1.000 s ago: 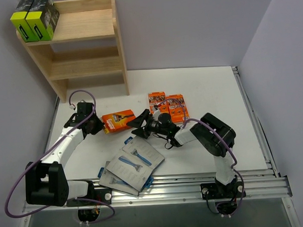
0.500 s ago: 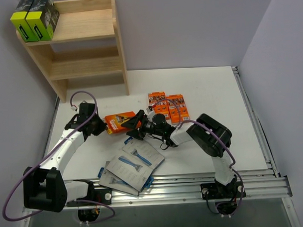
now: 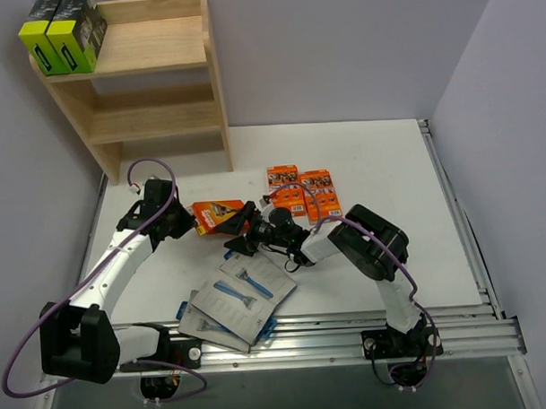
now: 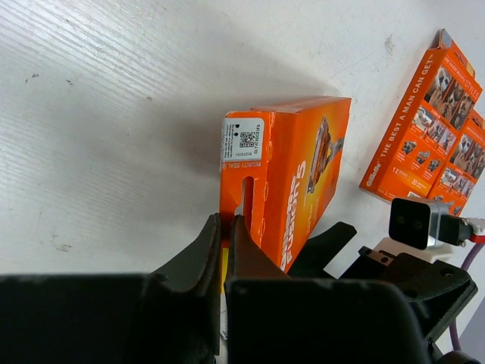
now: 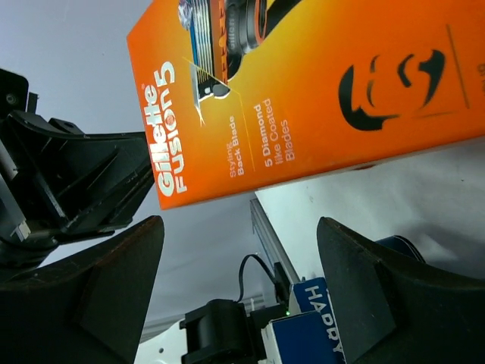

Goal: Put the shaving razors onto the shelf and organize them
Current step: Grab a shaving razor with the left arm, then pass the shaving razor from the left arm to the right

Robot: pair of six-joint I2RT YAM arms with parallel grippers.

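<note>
Left gripper (image 4: 227, 227): clamped on tab end of orange pack (image 4: 292, 174). Pack stands on edge over table (image 3: 370, 156), well short of shelf (image 3: 151, 47).
Right gripper (image 5: 239, 258): jaws spread, facing pack's printed face, holding nothing.
Handling: seat right jaws squarely across free end before left lets go. Likely slot: beside lime-green boxes (image 3: 65, 32).

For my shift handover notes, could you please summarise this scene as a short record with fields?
left fingers: shut on the edge of one orange pack
right fingers: open, close by the same pack, not closed on it
shelf: two black and lime-green boxes at the top tier's left end
table: two more orange packs lying flat; grey cards piled near the arms' bases
</note>
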